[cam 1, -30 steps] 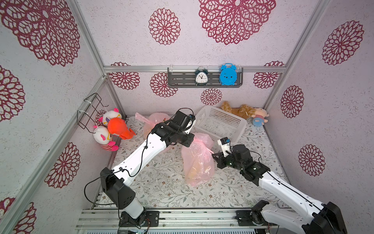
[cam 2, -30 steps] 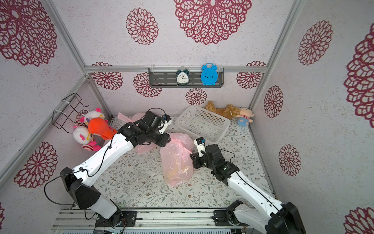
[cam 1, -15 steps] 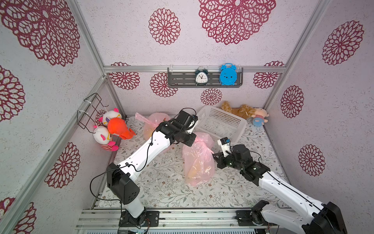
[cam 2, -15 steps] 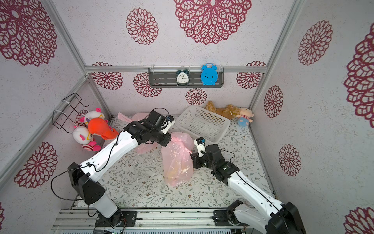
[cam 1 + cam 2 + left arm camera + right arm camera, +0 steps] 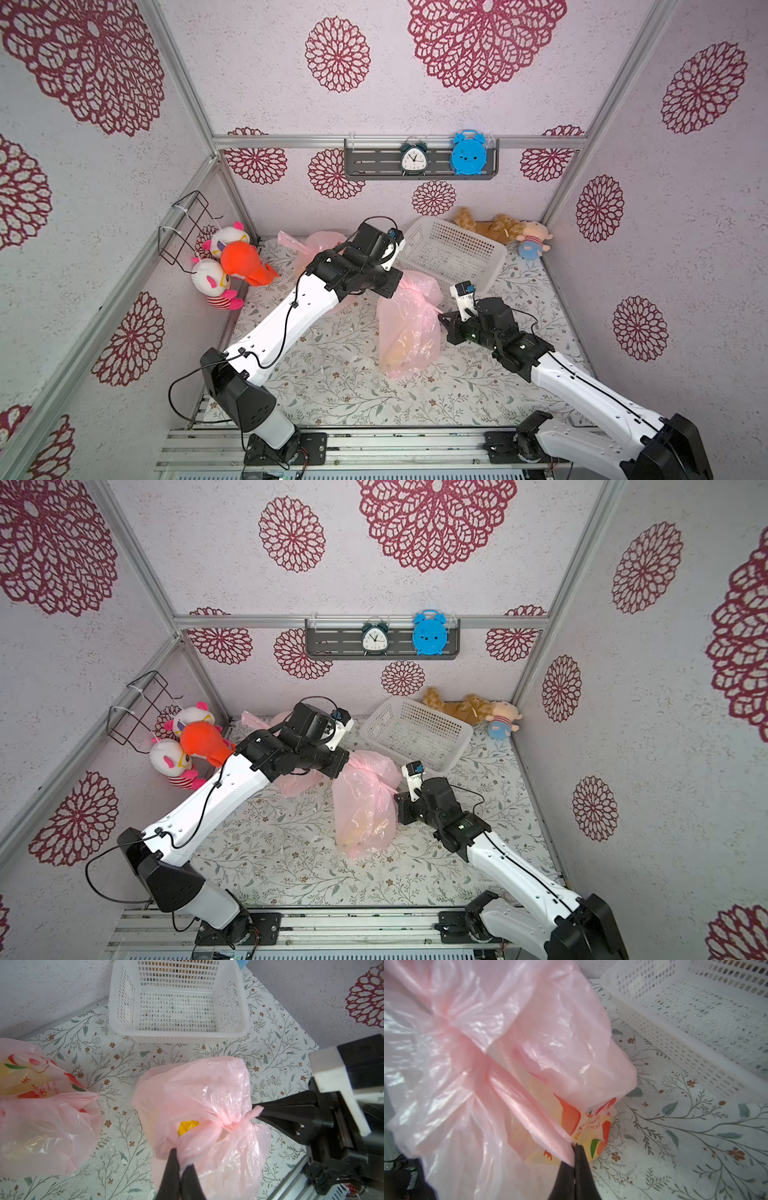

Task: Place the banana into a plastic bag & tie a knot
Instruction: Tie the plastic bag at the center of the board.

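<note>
Banana (image 5: 408, 348): low inside the pink bag (image 5: 411, 316), a yellow blur through the film in both top views.
Bag: standing on the flowered desk (image 5: 332, 374) between the two arms, just in front of the white basket (image 5: 453, 253), its top gathered.
Left side: the left hand (image 5: 181, 1159) is pinched tight on a bunched fold at the bag's top.
Right side: the right hand (image 5: 257, 1111) is closed on a twisted tail of film at the opposite edge.
Handling: thin, limp and slippery film, I'd judge, quick to tear if yanked. The fruit is light but bruises, so hold the bag by its gathered tails, never by the body.
Left wrist view only: a cinched waist of film beside the right hand's tips, and a bright yellow patch in a gap.
Right wrist view only: how little film that hand holds, just a narrow strip.
Top views only: the whole layout, with a second bag (image 5: 320, 245) lying beyond the left arm.
</note>
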Robot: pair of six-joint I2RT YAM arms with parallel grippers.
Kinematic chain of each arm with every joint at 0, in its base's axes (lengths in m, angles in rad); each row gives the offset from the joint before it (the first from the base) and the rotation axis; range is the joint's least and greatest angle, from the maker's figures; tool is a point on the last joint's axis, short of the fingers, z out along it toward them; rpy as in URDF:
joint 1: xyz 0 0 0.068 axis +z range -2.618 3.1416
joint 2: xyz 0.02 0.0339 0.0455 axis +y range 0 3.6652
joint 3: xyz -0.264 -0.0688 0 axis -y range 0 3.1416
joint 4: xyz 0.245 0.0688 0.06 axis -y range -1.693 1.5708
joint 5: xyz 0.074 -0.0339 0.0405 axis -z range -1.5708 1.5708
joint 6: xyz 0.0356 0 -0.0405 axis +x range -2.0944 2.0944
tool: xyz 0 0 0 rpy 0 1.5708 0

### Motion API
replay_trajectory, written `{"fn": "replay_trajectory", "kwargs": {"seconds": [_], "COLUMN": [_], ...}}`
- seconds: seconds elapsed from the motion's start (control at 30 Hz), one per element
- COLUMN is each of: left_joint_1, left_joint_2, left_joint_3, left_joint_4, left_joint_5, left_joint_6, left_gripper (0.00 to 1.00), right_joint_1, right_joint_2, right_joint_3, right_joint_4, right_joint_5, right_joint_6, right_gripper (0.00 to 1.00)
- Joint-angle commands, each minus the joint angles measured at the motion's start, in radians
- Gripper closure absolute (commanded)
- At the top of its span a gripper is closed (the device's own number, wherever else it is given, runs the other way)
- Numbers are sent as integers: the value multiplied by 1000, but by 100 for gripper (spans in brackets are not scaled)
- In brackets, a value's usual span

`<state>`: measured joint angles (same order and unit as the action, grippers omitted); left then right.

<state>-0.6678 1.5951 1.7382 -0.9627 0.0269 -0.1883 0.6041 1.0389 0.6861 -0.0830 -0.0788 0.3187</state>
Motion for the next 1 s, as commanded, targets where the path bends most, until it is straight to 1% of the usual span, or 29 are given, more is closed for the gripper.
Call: {"fn": "replay_trajectory", "kwargs": {"seconds": [0.0,0.1,0.17,0.2,0.23,0.27,0.33,0.4,0.47,0.57,0.7,0.83,0.97], "left_joint_1": [22,44,61,74,90,107,143,157,159,156,152,153,158], "left_joint_2": [-54,-81,-96,-102,-108,-110,-99,-92,-82,-80,-109,-121,-129], "left_joint_3": [-12,-30,-45,-53,-63,-75,-80,-86,-74,-39,-4,36,51], "left_joint_4": [44,66,86,95,111,127,152,177,173,126,60,24,25], "left_joint_5": [-27,-12,23,50,100,158,313,376,402,315,149,81,48], "left_joint_6": [-18,-23,-25,-26,-31,-35,-40,-54,-61,-69,-67,-51,-38], "left_gripper": [100,100,100,100,100,100,100,100,100,100,100,100,100], "right_joint_1": [-4,-6,-6,-6,-6,-5,-4,-4,-4,-4,-4,-4,-4], "right_joint_2": [10,16,18,14,4,-9,-49,-58,-40,-4,63,115,138], "right_joint_3": [28,28,23,23,27,33,38,56,89,122,160,174,160], "right_joint_4": [-135,-195,-218,-227,-227,-214,-150,-105,-97,-95,-178,-239,-264], "right_joint_5": [194,307,366,388,390,371,294,226,180,152,247,361,427], "right_joint_6": [38,57,68,74,74,67,40,19,0,-16,-21,-13,-4], "right_gripper": [100,100,100,100,100,100,100,100,100,100,100,100,100]}}
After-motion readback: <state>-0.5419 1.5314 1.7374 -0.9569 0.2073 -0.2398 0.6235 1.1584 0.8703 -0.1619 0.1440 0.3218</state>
